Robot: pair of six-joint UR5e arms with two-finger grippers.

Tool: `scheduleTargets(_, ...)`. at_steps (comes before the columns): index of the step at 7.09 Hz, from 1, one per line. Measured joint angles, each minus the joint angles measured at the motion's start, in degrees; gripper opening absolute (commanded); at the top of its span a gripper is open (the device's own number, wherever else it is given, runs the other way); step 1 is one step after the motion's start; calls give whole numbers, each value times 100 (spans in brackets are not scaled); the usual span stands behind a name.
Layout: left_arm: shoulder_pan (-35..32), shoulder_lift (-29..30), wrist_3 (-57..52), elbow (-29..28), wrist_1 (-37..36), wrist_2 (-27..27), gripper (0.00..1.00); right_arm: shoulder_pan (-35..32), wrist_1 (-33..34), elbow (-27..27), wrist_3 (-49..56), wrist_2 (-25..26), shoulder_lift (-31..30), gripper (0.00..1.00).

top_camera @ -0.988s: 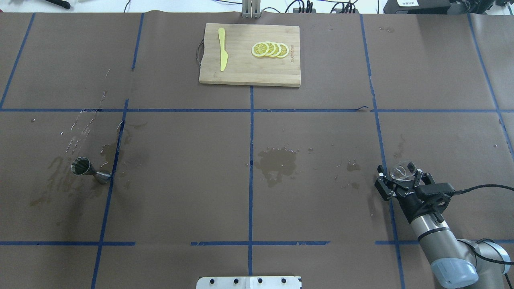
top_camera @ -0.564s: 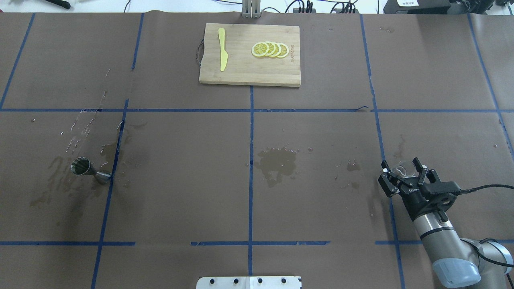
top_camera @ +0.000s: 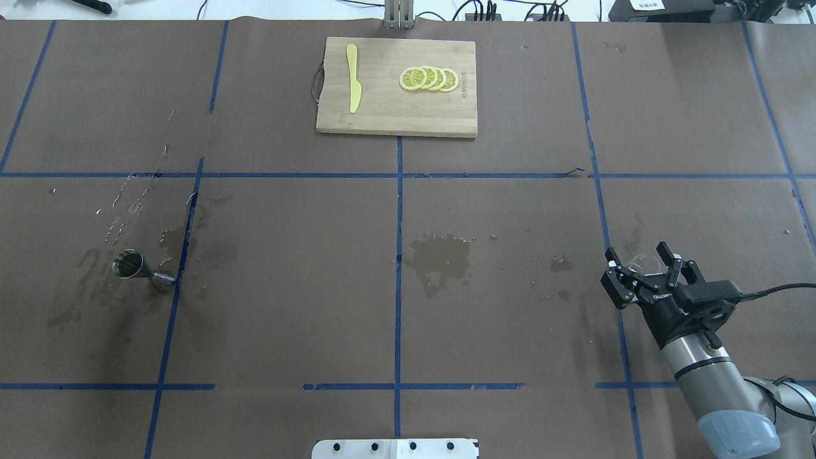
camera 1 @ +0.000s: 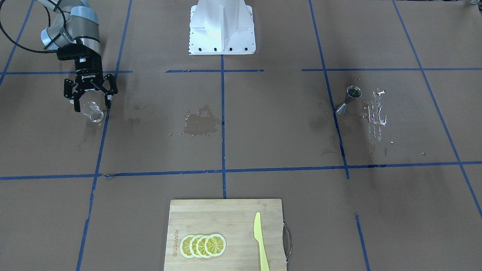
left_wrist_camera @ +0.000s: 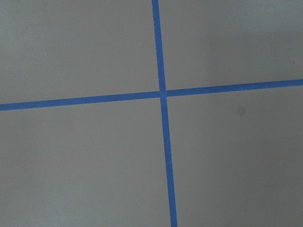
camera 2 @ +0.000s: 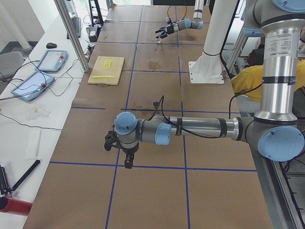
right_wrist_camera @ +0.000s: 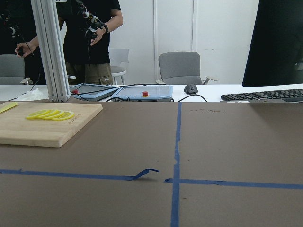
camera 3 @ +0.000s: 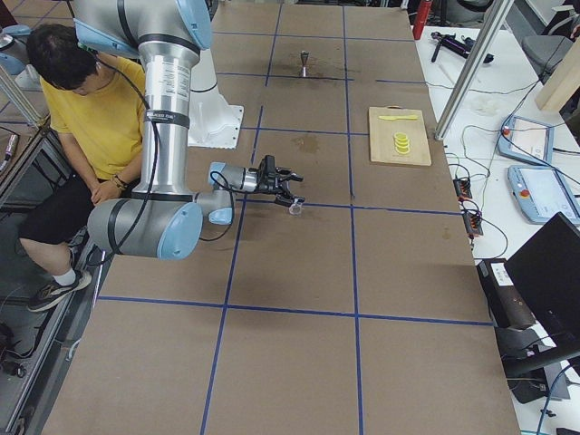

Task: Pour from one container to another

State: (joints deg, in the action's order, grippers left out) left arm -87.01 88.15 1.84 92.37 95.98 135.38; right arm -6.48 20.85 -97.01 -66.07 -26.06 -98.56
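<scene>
A small clear glass [top_camera: 639, 262] stands on the brown table cover at the right, also seen in the front view as the glass [camera 1: 93, 112]. My right gripper [top_camera: 639, 261] is open, with its fingers spread to either side of the glass and not pressing it; the right gripper [camera 1: 91, 105] shows the same from the front. A steel jigger [top_camera: 138, 271] stands upright far to the left, among wet spill marks. My left gripper [camera 2: 122, 153] shows only in the exterior left view, well above bare table, and it is open.
A wooden cutting board [top_camera: 396, 121] with lemon slices [top_camera: 428, 78] and a yellow knife [top_camera: 352, 78] lies at the far middle. A wet patch [top_camera: 440, 258] marks the table centre. The robot base plate [top_camera: 395, 449] sits at the near edge.
The right gripper stayed open and rose a little. The jigger has not moved.
</scene>
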Motion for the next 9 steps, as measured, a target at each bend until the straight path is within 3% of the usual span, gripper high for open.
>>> scheduleTargets(2,0,0,6,0,0,5,100,-433,16,-185,299,-631,6,100)
scheduleTargets(4,0,0,8,0,8,6,100,-1351,34,-215,672,-1812,43,100)
scheduleTargets(6,0,0,5,0,19,6,100,-2745,471,-196,1113,-3739,75,100)
scheduleTargets(9,-1,13,-18,-20,65,6,100,-5101,1641,-159,2567,-7309,115,100)
